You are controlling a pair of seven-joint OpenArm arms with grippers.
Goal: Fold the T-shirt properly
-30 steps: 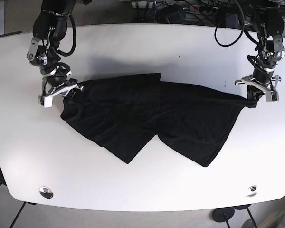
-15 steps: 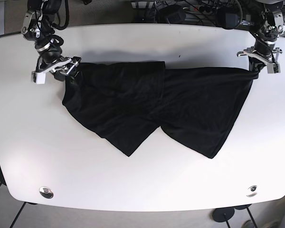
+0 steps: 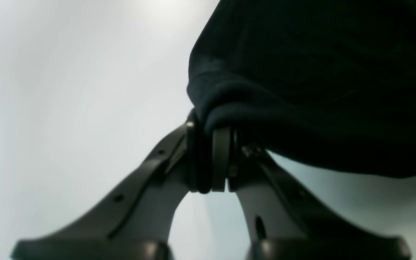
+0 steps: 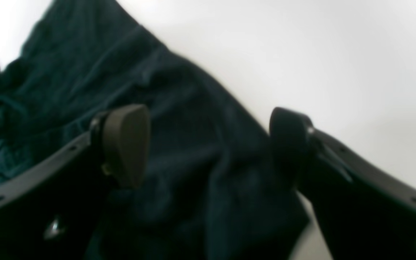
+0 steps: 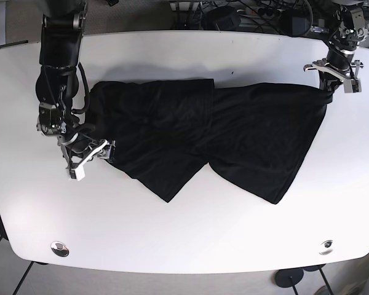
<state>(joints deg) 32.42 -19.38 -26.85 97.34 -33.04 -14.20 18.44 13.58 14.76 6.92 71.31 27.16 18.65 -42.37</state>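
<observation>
Black T-shirt (image 5: 221, 138) lies spread on the white table (image 5: 184, 233). The left gripper (image 3: 211, 159) has its jaws clamped together on a bunched corner of the fabric. The right gripper (image 4: 208, 144) has jaws spread wide, gripping nothing, the fabric directly beneath them

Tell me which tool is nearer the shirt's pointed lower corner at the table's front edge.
Right. The right tool hangs open at the T-shirt's side, near that corner; the left tool grips the far back corner.

Black arms, silver-jointed wrists
</observation>
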